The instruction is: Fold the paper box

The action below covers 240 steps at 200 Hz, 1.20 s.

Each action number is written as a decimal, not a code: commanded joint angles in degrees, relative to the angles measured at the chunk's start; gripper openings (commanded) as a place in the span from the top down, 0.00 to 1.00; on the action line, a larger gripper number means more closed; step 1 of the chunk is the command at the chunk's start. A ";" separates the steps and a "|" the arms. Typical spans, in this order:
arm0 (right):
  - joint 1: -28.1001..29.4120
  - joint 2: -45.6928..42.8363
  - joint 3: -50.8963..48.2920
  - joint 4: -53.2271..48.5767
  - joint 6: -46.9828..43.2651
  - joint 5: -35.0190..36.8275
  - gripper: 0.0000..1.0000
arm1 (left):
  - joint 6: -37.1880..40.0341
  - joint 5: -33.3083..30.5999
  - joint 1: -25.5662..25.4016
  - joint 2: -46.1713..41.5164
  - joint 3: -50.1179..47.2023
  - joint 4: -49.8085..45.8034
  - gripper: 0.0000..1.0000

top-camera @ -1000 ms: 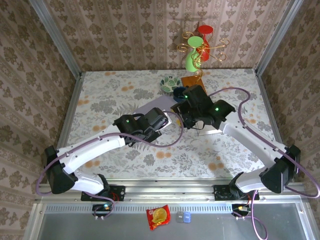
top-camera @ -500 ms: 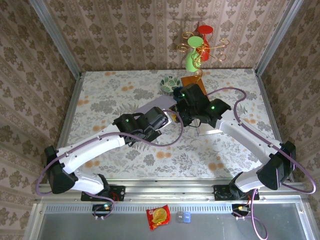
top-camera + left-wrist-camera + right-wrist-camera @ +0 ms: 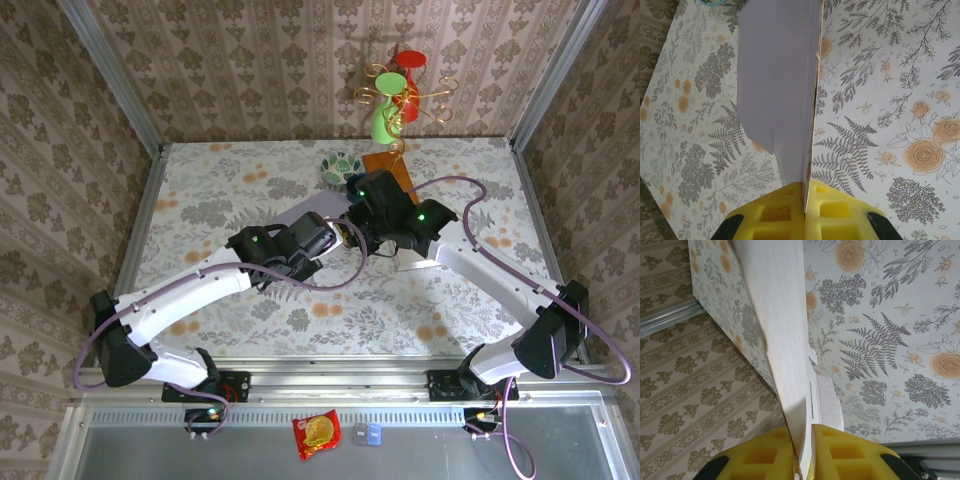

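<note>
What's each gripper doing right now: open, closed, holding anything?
Left gripper: closed, pinching a panel edge of the paper box.
Right gripper: part open, closing on another panel of the paper box.

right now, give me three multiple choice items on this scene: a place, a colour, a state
1. Where is the red snack packet? A mid-table; B on the grey ledge at the near edge; C in a bowl.
2. What colour are the pads of the left pincer? A black; B yellow; C red.
3. The left pincer is: A open; B shut on nothing; C shut on the paper box.
B, it lies on that ledge. B, yellow foam shows. C, the card's edge sits clamped between the pads.
</note>
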 commanded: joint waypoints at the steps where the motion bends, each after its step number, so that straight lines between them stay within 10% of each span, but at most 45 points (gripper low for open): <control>1: 0.35 0.71 0.09 1.29 1.36 0.16 0.85 | -1.63 0.74 0.63 0.34 2.24 -0.82 1.00; 240: -0.05 2.59 -0.61 2.50 0.38 0.21 0.95 | -2.33 1.04 1.24 -1.04 2.05 -0.58 1.00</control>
